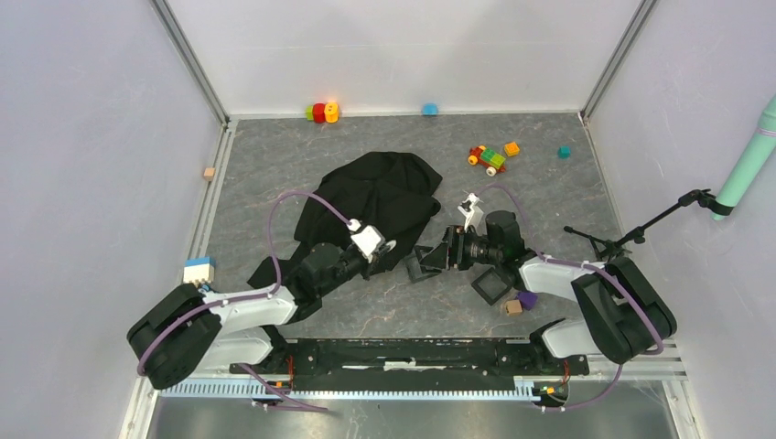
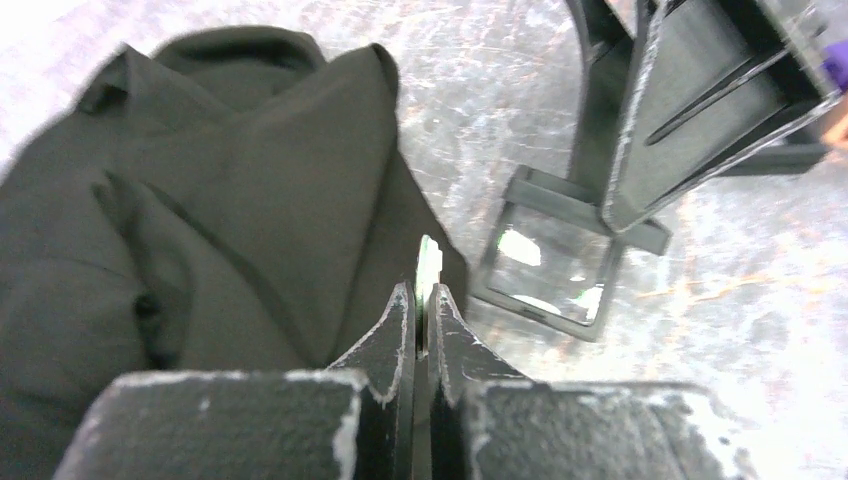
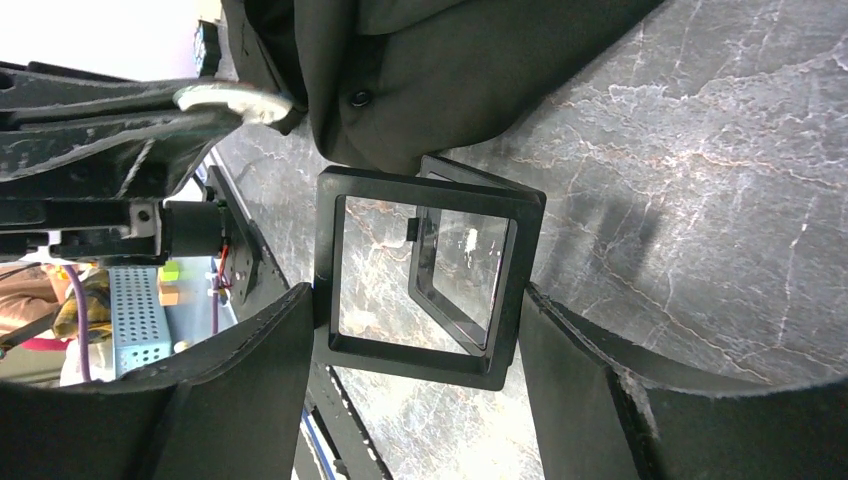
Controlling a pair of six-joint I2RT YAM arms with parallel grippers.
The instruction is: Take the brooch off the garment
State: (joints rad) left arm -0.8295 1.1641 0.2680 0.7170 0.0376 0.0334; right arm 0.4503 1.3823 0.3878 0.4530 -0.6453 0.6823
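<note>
The black garment (image 1: 375,197) lies crumpled mid-table. It also shows in the left wrist view (image 2: 220,200) and the right wrist view (image 3: 450,60). My left gripper (image 1: 386,247) is above its near right hem, jaws shut on the brooch (image 2: 428,262), a thin pale disc seen edge-on. In the right wrist view the brooch (image 3: 232,98) is held up clear of the hem. My right gripper (image 3: 415,300) holds a black square frame (image 3: 420,275) upright by its two sides, just right of the left gripper.
A second frame (image 2: 555,260) lies on the table by the hem, a third (image 1: 490,285) near my right arm. A purple block (image 1: 527,298) and tan block (image 1: 512,307) sit beside it. Coloured toy bricks (image 1: 490,157) lie at the back.
</note>
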